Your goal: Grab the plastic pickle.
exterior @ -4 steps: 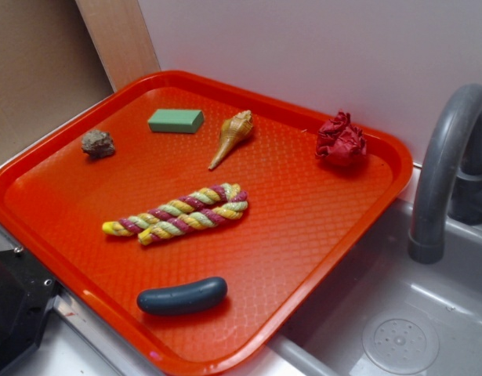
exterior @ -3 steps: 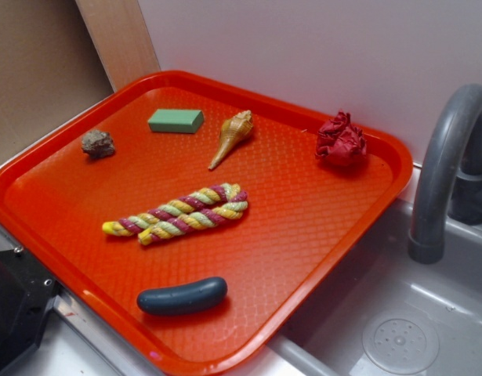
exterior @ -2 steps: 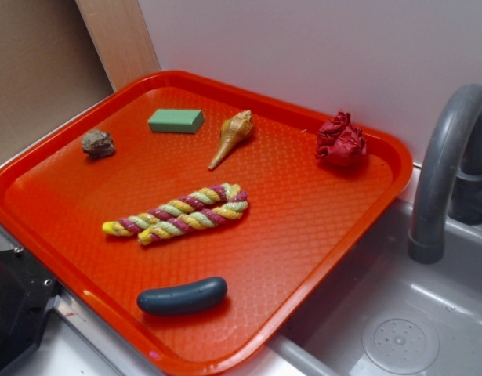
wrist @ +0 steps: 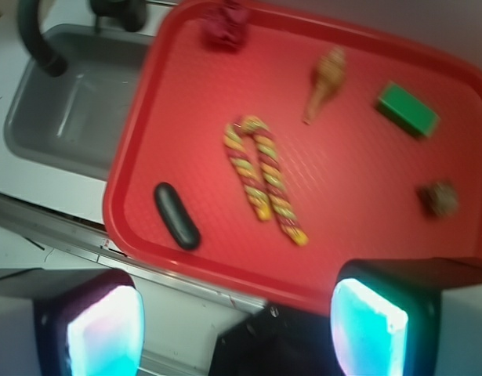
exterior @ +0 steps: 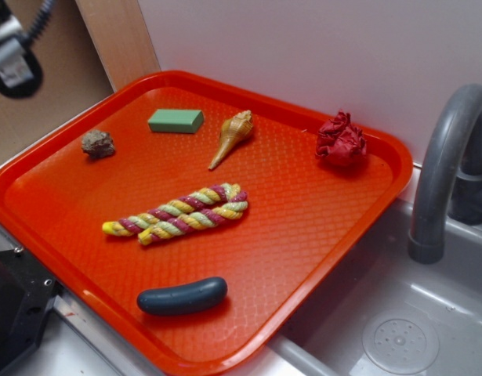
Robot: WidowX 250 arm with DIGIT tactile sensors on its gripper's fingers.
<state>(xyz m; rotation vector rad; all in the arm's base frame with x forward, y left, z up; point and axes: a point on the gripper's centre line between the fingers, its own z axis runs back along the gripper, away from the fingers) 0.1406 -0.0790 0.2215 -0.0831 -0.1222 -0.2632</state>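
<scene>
From the exterior view, the pickle (exterior: 182, 296) lies flat near the front edge of the red tray (exterior: 358, 219), apart from everything else. Behind it rests the braided rope (exterior: 178, 214), and farther back a green block (exterior: 176, 121), a shell (exterior: 232, 137), a small rock (exterior: 98, 143) and a crumpled red ball (exterior: 340, 140). A grey faucet (exterior: 444, 172) stands over the sink (exterior: 397, 329) at right. Part of the arm shows at top left (too little to judge the gripper).

From the wrist view, the gripper (wrist: 233, 317) is high above the tray's near rim, fingers (wrist: 107, 333) spread wide, holding nothing. The pickle (wrist: 176, 215) sits at the tray's lower left corner, between the rope (wrist: 264, 176) and the rim.
</scene>
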